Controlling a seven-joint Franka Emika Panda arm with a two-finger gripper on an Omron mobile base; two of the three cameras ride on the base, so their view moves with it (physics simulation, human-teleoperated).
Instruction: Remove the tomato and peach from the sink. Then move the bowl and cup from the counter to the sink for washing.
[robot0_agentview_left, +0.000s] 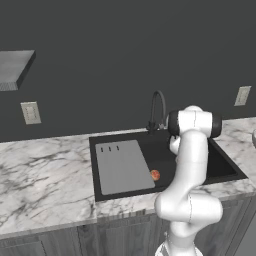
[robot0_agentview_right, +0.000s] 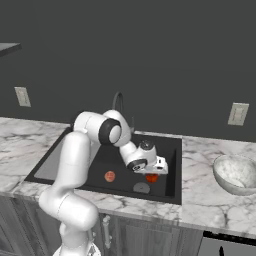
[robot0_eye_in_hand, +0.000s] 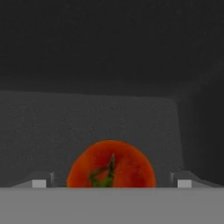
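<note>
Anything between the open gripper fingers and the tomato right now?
Nothing: in the hand view the tomato sits centred between the open gripper tips, with bare sink floor around it.

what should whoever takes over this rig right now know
Hand: open, low in the sink, straddling the tomato, nothing held.
Peach also lies on the sink floor, near the grey panel.
Bowl sits on the counter right of the sink.
Done: nothing yet.
Left: lift out tomato and peach, then put bowl and cup in the sink.

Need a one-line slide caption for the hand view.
Open gripper lowered into the sink, fingertips either side of the tomato.
</note>
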